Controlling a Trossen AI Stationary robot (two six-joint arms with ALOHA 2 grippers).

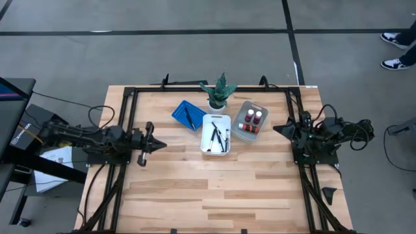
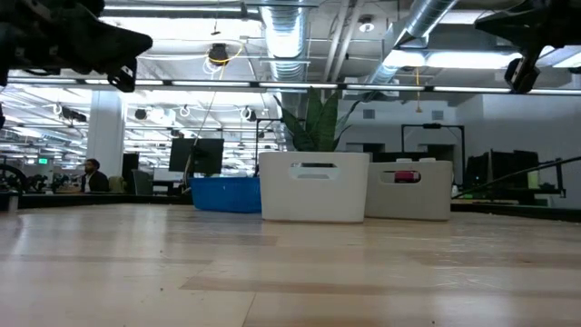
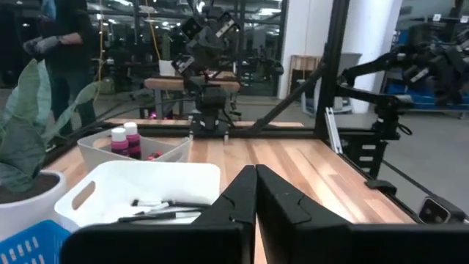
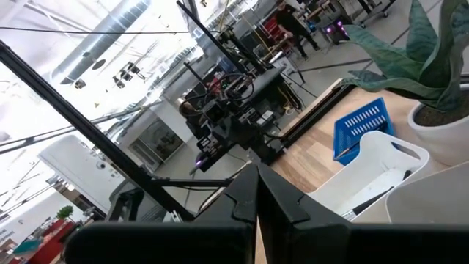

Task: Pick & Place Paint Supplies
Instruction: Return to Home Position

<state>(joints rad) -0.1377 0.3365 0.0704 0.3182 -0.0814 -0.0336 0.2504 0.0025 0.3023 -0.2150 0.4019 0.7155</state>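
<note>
Three trays sit bunched by the middle of the desk's (image 1: 195,188) far edge. All the paint supplies I can find are inside them, and none lies loose on the wood.

- **Blue tray** (image 1: 184,110): toward the far-left corner, with dark paintbrushes (image 1: 190,117) in it.
- **White tray** (image 1: 224,119): in the middle, with more brushes lying flat.
- **Grey tray** (image 1: 241,133): on the right of the group, holding the pink bottles (image 1: 254,117). At least two stand upright with white caps up.
- **Potted plant** (image 1: 220,91): just behind the trays at the far edge.

The left gripper (image 1: 158,145) hangs over the desk's left half, apart from the trays. Its fingers are pressed together on nothing — the left wrist view shows the tips meeting. The right gripper (image 1: 278,129) is toward the right edge, near the grey tray's right side. Its tips also meet and it holds nothing. The low view puts both arms high, well off the wood.

Judged step: the sorting looks finished and the arms are parking. The next move needs no grasp — just fold each arm back toward its own edge. Keep the height so the closed fingers clear the tray walls and plant leaves.
</note>
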